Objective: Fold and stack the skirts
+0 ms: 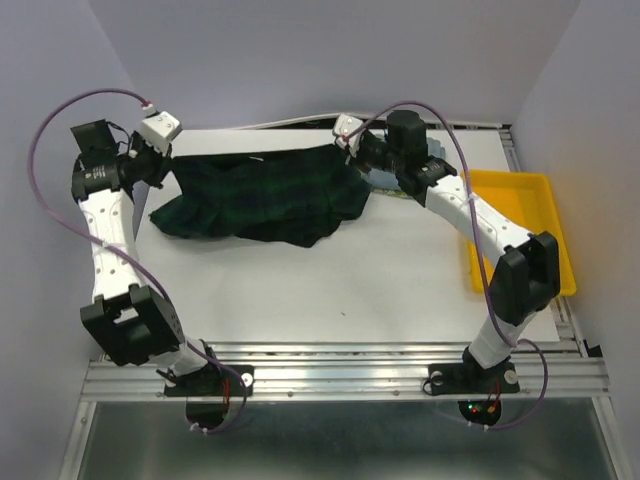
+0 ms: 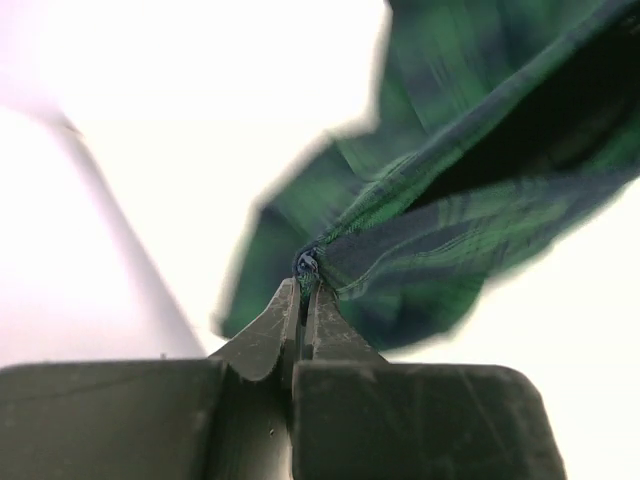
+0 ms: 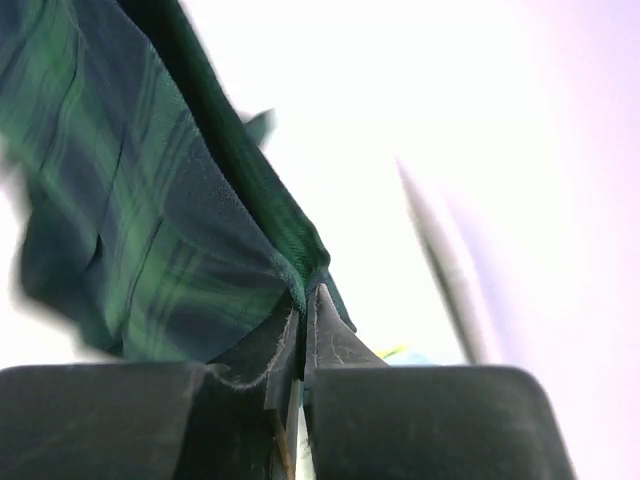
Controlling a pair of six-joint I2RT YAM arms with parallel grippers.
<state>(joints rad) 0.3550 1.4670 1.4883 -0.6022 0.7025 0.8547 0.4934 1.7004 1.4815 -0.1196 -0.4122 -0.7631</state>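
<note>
Holding the dark green-navy plaid skirt by its top left corner, the left pincer is squeezed tight on a small bunch of the cloth edge. It sits at the far left of the white bench. From there the skirt stretches across the back of the bench. Its top edge is pulled fairly straight between the two arms and is lifted at both ends. The lower part sags and lies crumpled on the bench. At the skirt's top right corner, the right pincer is clamped shut on the hem too. Just behind the right arm a bit of pale blue and yellow cloth peeks out. It may be another skirt, but it is mostly hidden. At the far right a yellow tray sits at the bench edge, apart from the plaid skirt.
</note>
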